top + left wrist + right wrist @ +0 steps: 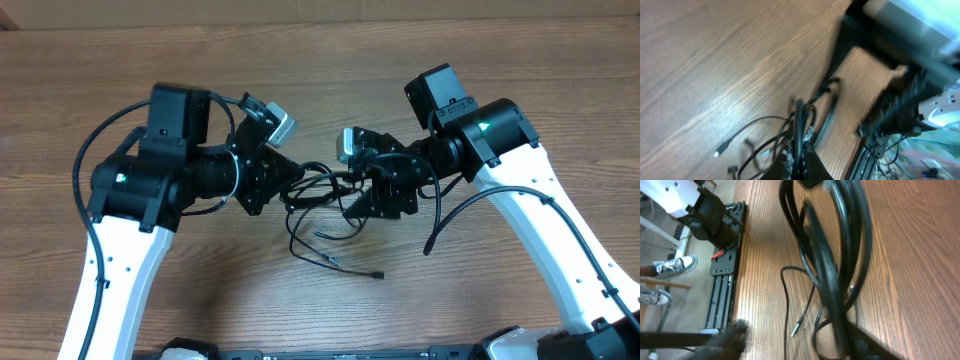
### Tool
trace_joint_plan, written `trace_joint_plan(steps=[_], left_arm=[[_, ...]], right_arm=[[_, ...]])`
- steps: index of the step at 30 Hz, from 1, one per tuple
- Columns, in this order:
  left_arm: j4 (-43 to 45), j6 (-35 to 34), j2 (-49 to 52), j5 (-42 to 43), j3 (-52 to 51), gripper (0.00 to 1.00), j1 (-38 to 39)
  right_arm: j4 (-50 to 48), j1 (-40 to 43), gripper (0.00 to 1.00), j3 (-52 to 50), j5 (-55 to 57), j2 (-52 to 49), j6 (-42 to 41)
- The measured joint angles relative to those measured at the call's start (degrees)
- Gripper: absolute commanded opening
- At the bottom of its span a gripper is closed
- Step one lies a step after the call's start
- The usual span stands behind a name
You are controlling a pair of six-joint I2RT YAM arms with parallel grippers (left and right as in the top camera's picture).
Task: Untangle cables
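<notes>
So, my left pincer (pixel 296 184) is clenched on the cables (pixel 322 228). The right pincer (pixel 352 196) is released. The tangle hangs between them above the desk (pixel 330 60), stretched left to right, with both arms equally near.

Two white robot arms with black wrists reach in from the bottom of the overhead view and bend towards each other in the middle. The left arm (pixel 120 250) slants up and to the right. Its left gripper (pixel 292 178) is clamped tight on the cables (pixel 799 120), with strands rising from between its fingers (pixel 790 162). The right arm (pixel 540 215) mirrors it, leaning left. The right gripper (pixel 352 192) sits opposite, near the left one but apart; its jaws are open
</notes>
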State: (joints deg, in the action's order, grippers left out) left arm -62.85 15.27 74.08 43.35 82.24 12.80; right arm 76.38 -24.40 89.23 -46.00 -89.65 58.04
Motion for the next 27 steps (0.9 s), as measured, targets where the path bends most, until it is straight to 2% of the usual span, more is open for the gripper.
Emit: trace_joint_plan(steps=[4,9,11,12,15,18,27], left_arm=[[0.3,-0.2,-0.9,0.9,1.0,0.04,0.0],[0.3,-0.2,-1.2,3.2,1.1,0.04,0.0],[0.5,-0.2,-1.2,4.1,1.1,0.04,0.0],[0.7,-0.2,-1.2,4.4,1.1,0.04,0.0],[1.4,-0.2,-1.2,5.0,1.1,0.04,0.0],[1.9,-0.2,-1.2,5.4,1.1,0.04,0.0],[2.6,-0.2,-1.2,5.6,1.1,0.04,0.0]], right_arm=[[-0.5,0.0,1.00,0.0,0.3,0.0,0.1],[-2.9,0.0,0.98,0.0,0.3,0.0,0.0],[-3.9,0.0,0.85,0.0,0.4,0.0,-0.6],[-4.1,0.0,0.62,0.0,0.4,0.0,-0.7],[-4.3,0.0,0.21,0.0,0.3,0.0,-0.8],[-3.8,0.0,0.04,0.0,0.4,0.0,-0.9],[-3.5,0.0,0.04,0.0,0.5,0.0,-1.0]])
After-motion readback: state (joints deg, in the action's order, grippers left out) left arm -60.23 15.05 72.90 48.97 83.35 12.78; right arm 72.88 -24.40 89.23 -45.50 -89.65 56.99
